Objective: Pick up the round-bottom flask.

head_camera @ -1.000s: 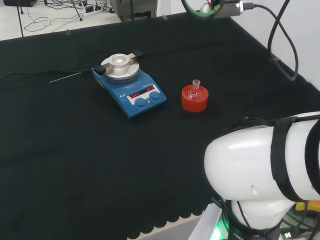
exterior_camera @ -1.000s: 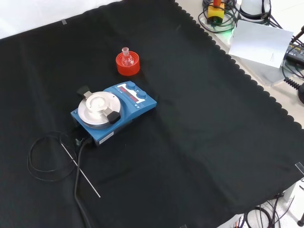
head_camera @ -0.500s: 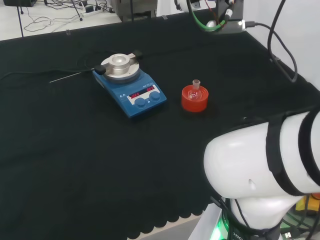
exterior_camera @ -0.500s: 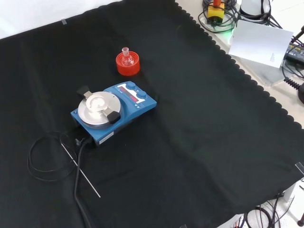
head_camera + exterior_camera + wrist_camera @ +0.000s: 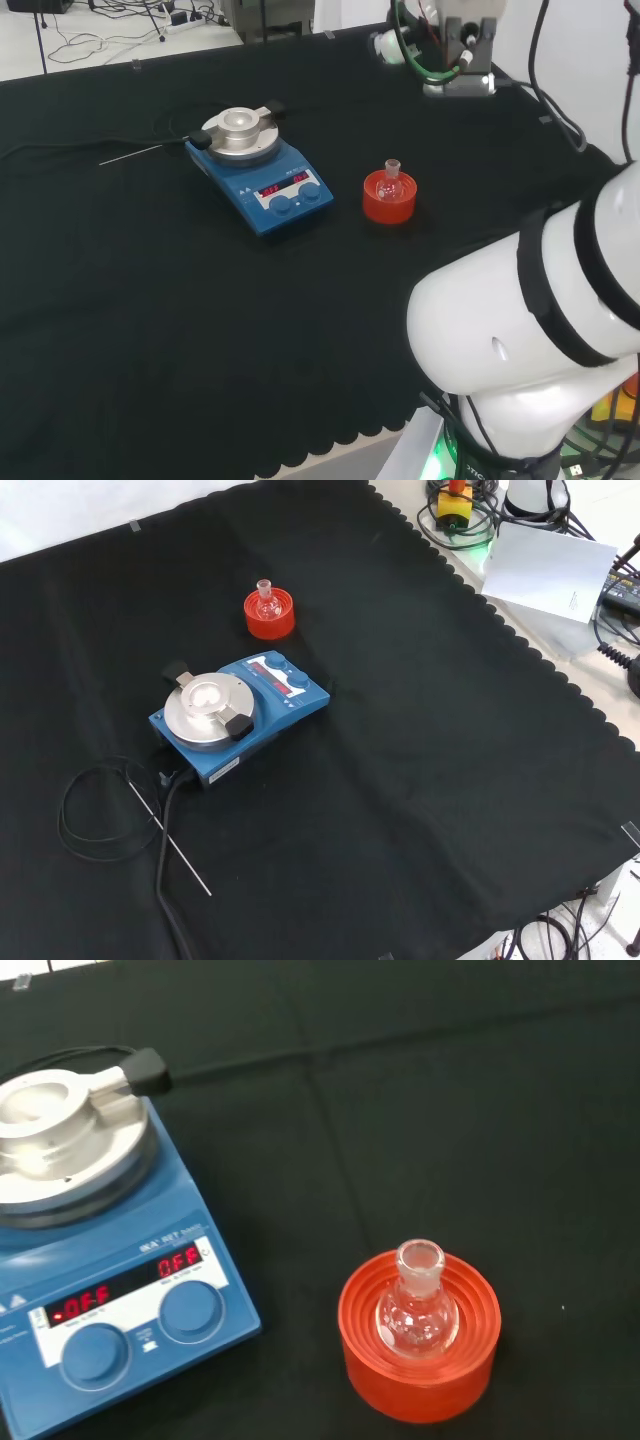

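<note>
Black cloth over the whole bench [image 5: 120, 300], and going left to right in the head view there's a blue stirrer plate [image 5: 262, 180], then the round-bottom flask [image 5: 391, 180] sitting neck-up in its red ribbed stand [image 5: 389, 201]. Can't tell what the fingers are doing. My worry: it's small clear glass with a stubby neck, so a slightly off approach could knock it sideways or drag the stand along.

One round-bottom flask [image 5: 417, 1308] — one red stand [image 5: 420, 1340] — one blue hotplate [image 5: 110, 1290].
</note>
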You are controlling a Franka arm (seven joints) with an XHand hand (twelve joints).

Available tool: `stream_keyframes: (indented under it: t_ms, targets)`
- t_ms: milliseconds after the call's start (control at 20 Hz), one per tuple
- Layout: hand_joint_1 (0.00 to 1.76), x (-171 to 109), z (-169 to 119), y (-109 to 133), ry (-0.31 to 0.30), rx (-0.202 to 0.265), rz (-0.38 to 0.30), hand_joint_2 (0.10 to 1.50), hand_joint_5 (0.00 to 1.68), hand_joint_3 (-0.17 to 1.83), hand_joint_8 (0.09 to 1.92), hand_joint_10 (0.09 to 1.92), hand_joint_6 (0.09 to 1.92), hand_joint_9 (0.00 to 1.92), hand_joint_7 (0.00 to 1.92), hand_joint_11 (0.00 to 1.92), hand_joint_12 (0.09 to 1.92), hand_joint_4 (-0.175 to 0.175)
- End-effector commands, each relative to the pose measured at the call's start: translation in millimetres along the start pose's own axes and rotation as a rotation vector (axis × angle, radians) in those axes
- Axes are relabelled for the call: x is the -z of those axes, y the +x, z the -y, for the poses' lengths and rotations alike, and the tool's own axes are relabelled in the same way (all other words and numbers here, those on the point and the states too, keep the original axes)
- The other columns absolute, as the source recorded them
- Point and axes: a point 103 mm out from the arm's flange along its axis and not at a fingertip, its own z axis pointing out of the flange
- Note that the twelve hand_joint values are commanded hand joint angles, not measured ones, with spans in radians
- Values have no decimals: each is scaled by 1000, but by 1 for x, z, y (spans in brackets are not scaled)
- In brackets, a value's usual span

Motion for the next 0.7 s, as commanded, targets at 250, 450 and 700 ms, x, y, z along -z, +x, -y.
stream_keyframes:
  t_ms: [250,450,700]
  targets:
    - [525,-71,-47,-40,27,-36,-120,978,462,394,681,697,141,339,219,100,1403,-51]
    - [610,-95,-54,-41,63,-40,-124,920,512,394,686,702,146,357,231,111,1405,-51]
    - [735,-122,-59,-45,90,-52,-124,833,576,448,684,688,180,387,246,130,1393,-51]
